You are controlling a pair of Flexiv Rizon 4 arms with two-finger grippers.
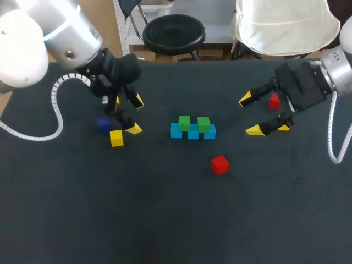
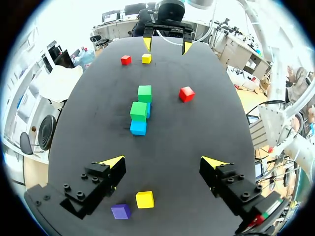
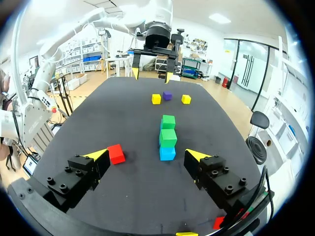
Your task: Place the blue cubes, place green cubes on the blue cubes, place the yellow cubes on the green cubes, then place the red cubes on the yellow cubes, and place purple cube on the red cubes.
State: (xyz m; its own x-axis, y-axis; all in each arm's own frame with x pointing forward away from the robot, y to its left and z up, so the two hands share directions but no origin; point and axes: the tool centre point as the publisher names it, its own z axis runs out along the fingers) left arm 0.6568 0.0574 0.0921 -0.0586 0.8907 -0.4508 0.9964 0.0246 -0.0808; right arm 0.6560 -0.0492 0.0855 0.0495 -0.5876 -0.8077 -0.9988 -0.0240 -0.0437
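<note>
A row of blue cubes (image 1: 193, 133) lies mid-table with two green cubes (image 1: 184, 122) (image 1: 203, 124) on top, also in the wrist views (image 2: 139, 111) (image 3: 168, 137). A red cube (image 1: 219, 164) lies in front of the row. My left gripper (image 1: 136, 115) (image 2: 163, 162) hangs open, holding nothing, left of the row. A yellow cube (image 1: 116, 138) (image 2: 144, 199) and a purple cube (image 1: 103, 125) (image 2: 120, 211) lie by it. My right gripper (image 1: 250, 114) (image 3: 146, 155) stands open and holds nothing, right of the row. A second red cube (image 1: 274, 101) and a yellow cube (image 1: 284, 127) lie under it.
The table (image 1: 165, 220) is black. In the right wrist view the loose red cube (image 3: 116, 153) sits just beside one finger, and two yellow cubes (image 3: 156, 99) (image 3: 186, 99) flank the purple cube (image 3: 167, 96) near my left gripper (image 3: 151, 71).
</note>
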